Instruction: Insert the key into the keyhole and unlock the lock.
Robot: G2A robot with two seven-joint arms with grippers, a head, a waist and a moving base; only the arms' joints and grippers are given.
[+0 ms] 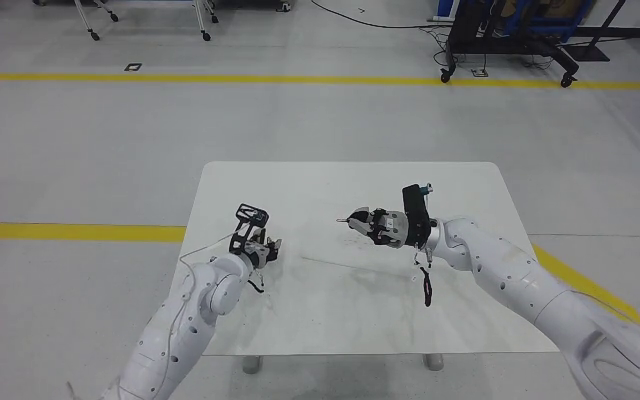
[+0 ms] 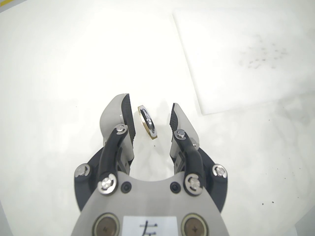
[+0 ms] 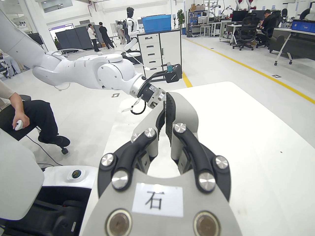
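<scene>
Left end effector (image 2: 150, 104) open, straddling the lock (image 2: 147, 124) toward the desk (image 2: 73, 50) left edge; lock long axis roughly parallel to the fingers (image 2: 128, 116); right end effector (image 3: 167, 99) closed, apparently on the key (image 1: 343, 219), well apart at mid-desk; left arm nearer.

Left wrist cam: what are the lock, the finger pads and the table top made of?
Lock: likely a brass body, going by its yellow edge, with a polished steel or chrome part showing mirror highlights. Finger pads of the left gripper: probably black rubber, matte and ribbed. Table: white, smooth, matte; laminate or plastic, cannot tell.
</scene>
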